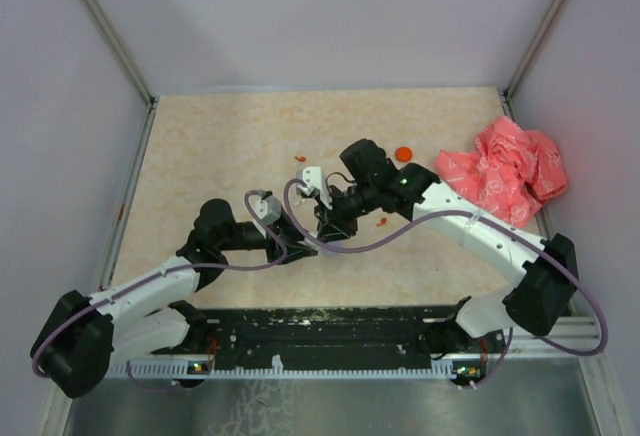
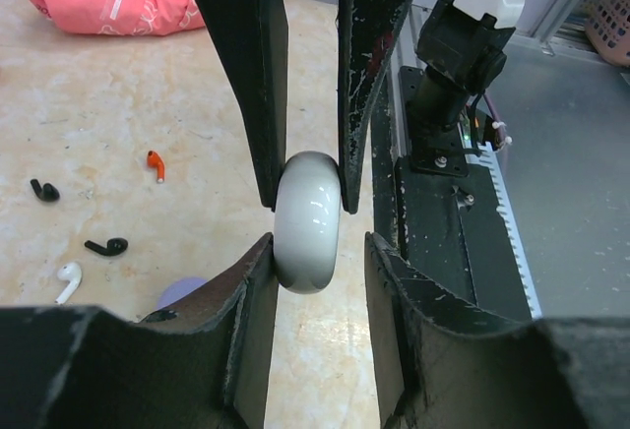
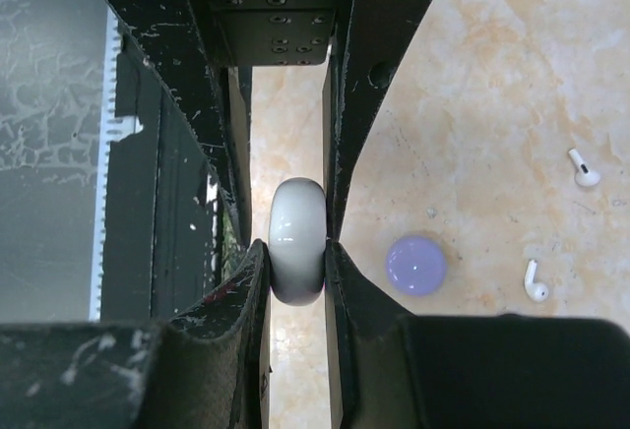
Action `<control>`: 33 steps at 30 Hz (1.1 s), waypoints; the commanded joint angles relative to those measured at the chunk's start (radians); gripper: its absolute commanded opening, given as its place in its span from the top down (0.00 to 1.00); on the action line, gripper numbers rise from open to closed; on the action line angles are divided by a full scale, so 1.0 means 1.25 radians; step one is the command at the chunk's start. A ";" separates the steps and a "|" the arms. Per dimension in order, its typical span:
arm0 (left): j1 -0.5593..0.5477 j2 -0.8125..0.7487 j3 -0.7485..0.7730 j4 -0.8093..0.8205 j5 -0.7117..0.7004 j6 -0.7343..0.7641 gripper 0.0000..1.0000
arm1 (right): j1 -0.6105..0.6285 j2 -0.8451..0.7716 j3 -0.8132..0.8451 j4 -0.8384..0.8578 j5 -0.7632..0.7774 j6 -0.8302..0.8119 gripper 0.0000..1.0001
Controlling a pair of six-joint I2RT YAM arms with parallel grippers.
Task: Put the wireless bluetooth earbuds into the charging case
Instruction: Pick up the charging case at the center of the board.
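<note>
The white rounded charging case is held edge-on above the table, and my right gripper is shut on it. In the left wrist view the same case hangs from the right gripper's fingers. My left gripper straddles its lower end: the left finger touches it and a gap shows at the right finger. Loose earbuds lie on the table: a red one, two black ones and a white one. Two white earbuds show in the right wrist view.
A lilac round disc lies on the table beside the grippers. A red disc lies farther back. A crumpled pink-red plastic bag fills the right rear corner. The black rail with the arm bases runs along the near edge.
</note>
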 commanded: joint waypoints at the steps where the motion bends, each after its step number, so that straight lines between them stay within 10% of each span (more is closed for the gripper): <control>1: 0.002 0.002 0.024 0.006 0.044 0.006 0.55 | 0.020 0.022 0.072 -0.063 0.043 -0.034 1.00; 10: 0.002 0.016 0.028 0.011 0.073 0.013 0.84 | 0.032 0.048 0.103 -0.100 0.064 -0.032 1.00; 13: 0.003 0.014 0.025 0.012 0.072 0.017 0.99 | 0.032 0.039 0.089 -0.074 0.065 -0.014 0.84; 21: 0.003 -0.041 -0.031 0.091 -0.014 -0.023 1.00 | 0.029 -0.046 -0.001 0.030 0.075 0.037 0.56; 33: 0.003 -0.076 -0.073 0.198 -0.050 -0.099 0.99 | -0.015 -0.128 -0.095 0.185 -0.022 0.095 0.52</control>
